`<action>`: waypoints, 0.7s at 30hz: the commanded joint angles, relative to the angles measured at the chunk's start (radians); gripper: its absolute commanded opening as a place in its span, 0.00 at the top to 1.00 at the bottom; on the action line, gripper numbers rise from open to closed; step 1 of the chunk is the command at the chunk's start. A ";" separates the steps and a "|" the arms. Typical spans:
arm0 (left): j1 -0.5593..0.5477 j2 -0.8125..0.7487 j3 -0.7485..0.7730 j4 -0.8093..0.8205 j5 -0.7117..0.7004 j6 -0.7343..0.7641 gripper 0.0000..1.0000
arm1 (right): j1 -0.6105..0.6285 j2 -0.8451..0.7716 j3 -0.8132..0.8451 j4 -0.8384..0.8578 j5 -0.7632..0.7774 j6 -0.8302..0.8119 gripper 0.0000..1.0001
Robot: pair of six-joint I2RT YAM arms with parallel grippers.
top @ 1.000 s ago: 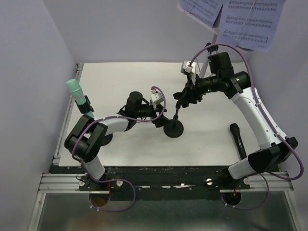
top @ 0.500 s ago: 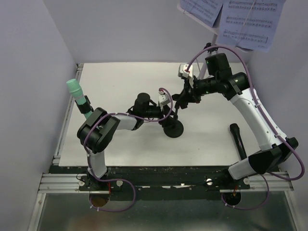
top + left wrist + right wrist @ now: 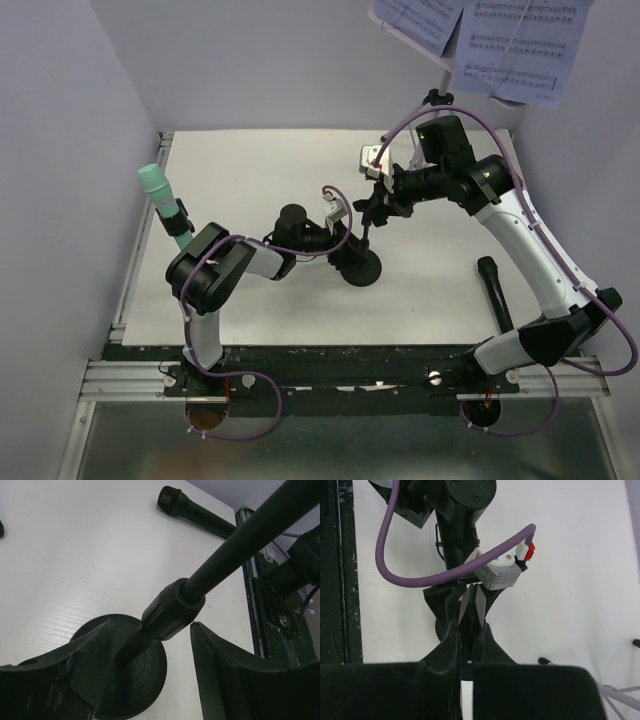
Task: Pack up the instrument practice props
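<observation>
Pole [image 3: 225,555] stood mid-table, right gripper [image 3: 468,630] clamped on its top, left gripper [image 3: 150,625] wide open astride its collar. Left jaws probably needed to close squarely on the collar, avoiding tilt

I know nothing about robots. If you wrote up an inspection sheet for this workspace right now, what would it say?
Surface: white, flat table.
Job's things: black pole upright on its round base mid-table; black microphone lying to the right; mint-green microphone upright in a black clip at the left edge; sheet-music pages propped up at the far right corner.
Clutter: nothing seen.
Grippers: left gripper open, fingers either side of the pole's lower collar, not touching; right gripper shut on the pole's upper end.
Cables: purple cables loop off both arms.
Surroundings: pale walls on three sides; metal rail at the near edge.
</observation>
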 commanded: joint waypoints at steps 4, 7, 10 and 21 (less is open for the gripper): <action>0.000 0.014 -0.049 0.127 -0.025 -0.039 0.31 | 0.034 0.164 -0.171 -0.301 0.202 -0.035 1.00; 0.002 0.038 -0.048 0.156 -0.046 -0.061 0.33 | 0.039 0.166 -0.229 -0.303 0.218 -0.035 1.00; 0.000 0.061 -0.038 0.167 -0.069 -0.064 0.35 | 0.046 0.170 -0.263 -0.306 0.253 -0.040 1.00; 0.022 0.048 -0.066 0.173 -0.075 -0.093 0.30 | 0.056 0.236 -0.298 -0.329 0.279 -0.086 1.00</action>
